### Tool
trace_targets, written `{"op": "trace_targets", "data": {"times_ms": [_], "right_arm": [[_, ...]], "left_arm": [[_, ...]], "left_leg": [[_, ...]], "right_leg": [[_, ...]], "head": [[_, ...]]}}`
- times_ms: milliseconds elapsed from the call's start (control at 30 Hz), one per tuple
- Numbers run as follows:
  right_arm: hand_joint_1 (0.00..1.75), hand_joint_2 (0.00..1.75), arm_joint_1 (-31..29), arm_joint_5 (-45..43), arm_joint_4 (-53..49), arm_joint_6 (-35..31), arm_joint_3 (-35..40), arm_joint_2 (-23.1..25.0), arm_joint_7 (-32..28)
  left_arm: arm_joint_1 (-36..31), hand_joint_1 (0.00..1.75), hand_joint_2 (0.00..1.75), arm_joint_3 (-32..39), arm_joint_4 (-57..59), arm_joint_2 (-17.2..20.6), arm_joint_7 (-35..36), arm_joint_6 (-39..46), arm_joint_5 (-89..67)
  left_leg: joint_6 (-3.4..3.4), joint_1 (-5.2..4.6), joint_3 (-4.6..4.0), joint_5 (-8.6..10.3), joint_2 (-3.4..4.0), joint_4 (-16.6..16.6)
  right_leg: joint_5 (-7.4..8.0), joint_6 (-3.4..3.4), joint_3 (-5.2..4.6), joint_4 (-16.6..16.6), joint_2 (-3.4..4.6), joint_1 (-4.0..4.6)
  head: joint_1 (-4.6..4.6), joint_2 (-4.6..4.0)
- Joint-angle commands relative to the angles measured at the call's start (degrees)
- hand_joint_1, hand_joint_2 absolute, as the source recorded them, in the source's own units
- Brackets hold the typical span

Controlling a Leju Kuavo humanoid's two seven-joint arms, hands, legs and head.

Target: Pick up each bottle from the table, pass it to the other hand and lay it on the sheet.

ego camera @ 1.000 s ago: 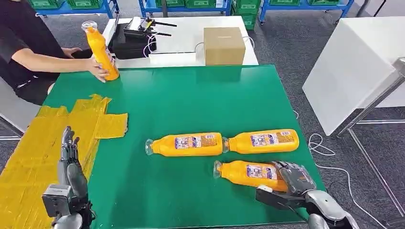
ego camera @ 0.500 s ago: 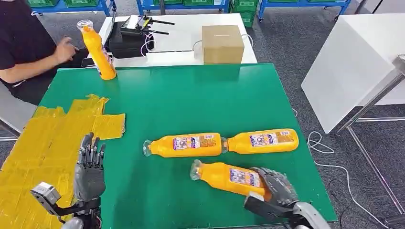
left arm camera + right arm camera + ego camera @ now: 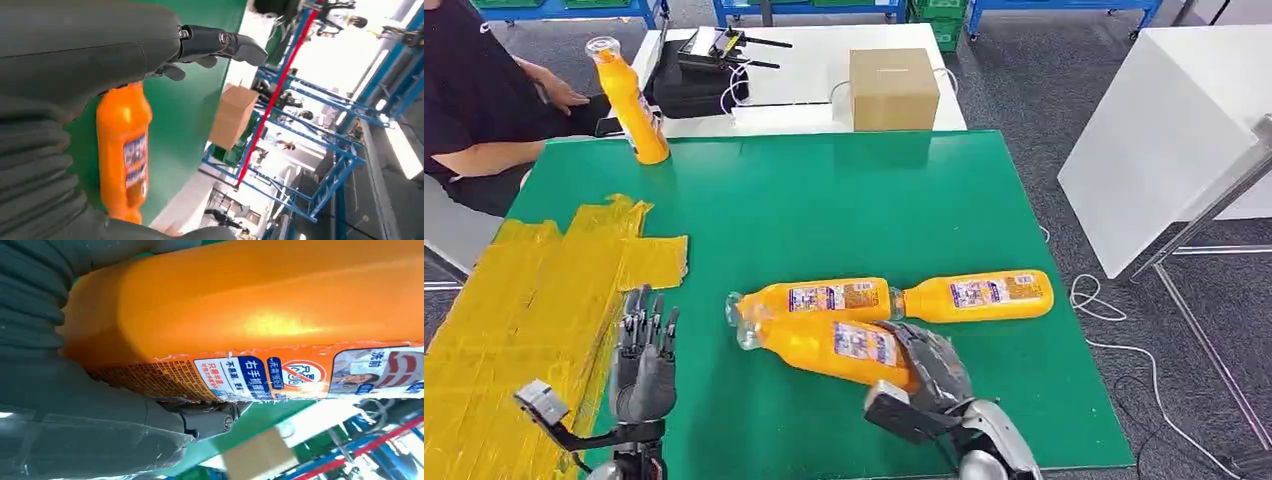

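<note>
My right hand (image 3: 931, 372) grips the base end of an orange bottle (image 3: 829, 345) and holds it above the green table (image 3: 824, 200), cap end pointing toward my left hand. The right wrist view shows that bottle (image 3: 250, 305) close up, lying in the right hand (image 3: 100, 405). My left hand (image 3: 642, 362) stands open, fingers up, at the edge of the yellow sheet (image 3: 514, 300), a short gap from the cap. Two more orange bottles (image 3: 819, 298) (image 3: 976, 294) lie end to end on the table just behind. A further bottle (image 3: 629, 100) stands upright at the far left corner.
A person (image 3: 469, 90) sits at the far left by the upright bottle. A cardboard box (image 3: 894, 88) and a black device (image 3: 699, 75) rest on the white table beyond. Another white table (image 3: 1164, 130) stands to the right.
My right hand has lifted the near bottle off the table and carried it left toward my left hand. My left hand has moved right and forward. The person let go of the upright bottle.
</note>
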Motion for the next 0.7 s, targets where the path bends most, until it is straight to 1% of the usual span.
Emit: {"op": "trace_targets", "data": {"times_ms": [33,100,167,267,400,467,567,633,667,700], "right_arm": [[1.75,1.75,-15.77,1.82,22.41,-5.64,4.88,10.50,2.66],[1.75,1.75,-17.74,2.59,25.46,-7.13,4.63,11.70,3.35],[1.75,1.75,-19.61,2.24,28.67,-7.98,4.73,13.14,2.53],[1.75,1.75,-20.10,1.96,29.57,-7.80,5.64,14.04,2.27],[1.75,1.75,-20.12,1.98,29.98,-7.52,6.28,14.56,2.25],[1.75,1.75,-20.13,2.47,31.24,-7.23,7.87,15.10,2.20],[1.75,1.75,-17.75,4.70,30.67,-7.41,11.89,15.81,2.01],[1.75,1.75,-14.66,6.43,28.17,-6.51,17.16,15.71,1.76],[1.71,1.75,-13.36,6.89,27.42,-5.97,19.43,15.75,1.57],[1.71,1.75,-12.48,7.29,26.78,-6.62,21.13,15.65,2.77]], "left_arm": [[-1.60,0.00,1.75,-13.75,0.71,-0.26,-0.38,6.60,-6.33],[-2.20,0.00,1.75,-15.26,2.25,-0.52,-0.13,7.33,-6.96],[-2.62,0.00,1.75,-16.25,3.13,-0.57,-0.46,8.91,-6.76],[-2.37,0.00,1.75,-15.86,2.33,-0.44,-0.64,9.17,-6.26],[-2.10,0.00,1.75,-15.80,1.73,-0.36,-0.60,9.07,-6.13],[-1.99,0.00,1.75,-15.77,1.60,-0.30,-0.61,8.87,-5.81],[-1.39,0.00,1.75,-13.88,0.48,-0.22,-0.92,9.41,-4.93],[-0.77,0.00,1.75,-11.26,-0.32,-0.10,-0.99,9.52,-4.26],[-0.61,0.00,1.75,-9.96,-0.45,0.00,-1.03,9.31,-3.63],[-0.55,0.00,1.75,-8.87,-0.46,-0.11,-0.88,8.28,-3.33]], "left_leg": [[-0.02,0.03,-0.08,0.08,0.10,0.00],[-0.01,0.04,-0.03,0.09,0.06,-0.04],[-0.02,0.04,-0.02,0.10,-0.01,-0.05],[-0.01,0.00,0.01,0.08,0.06,-0.05],[-0.01,0.02,-0.03,0.08,-0.08,-0.04],[0.00,0.00,-0.05,0.08,-0.09,-0.02],[-0.01,0.01,-0.08,0.07,-0.01,-0.04],[-0.03,0.03,-0.06,0.06,-0.03,-0.07],[-0.04,0.04,-0.03,0.06,-0.01,-0.10],[-0.03,0.03,-0.04,0.05,0.00,-0.08]], "right_leg": [[0.13,0.01,-0.11,-0.04,0.10,0.03],[0.11,0.01,-0.04,-0.08,0.06,0.05],[0.10,0.03,-0.02,-0.09,0.01,0.04],[0.05,0.03,-0.04,-0.02,0.06,0.01],[0.03,0.04,-0.07,-0.03,-0.04,0.03],[0.02,0.05,-0.08,0.00,-0.06,0.01],[0.04,0.03,-0.09,-0.01,0.02,0.02],[0.02,0.02,-0.06,-0.04,0.01,0.03],[0.03,0.01,-0.04,-0.07,0.03,0.04],[0.01,0.00,-0.05,-0.03,0.04,0.02]], "head": [[0.02,0.00],[-0.02,0.00],[0.00,0.00],[-0.02,0.00],[-0.02,0.00],[-0.02,0.00],[0.00,0.00],[0.00,0.00],[-0.02,0.00],[0.00,0.00]]}}
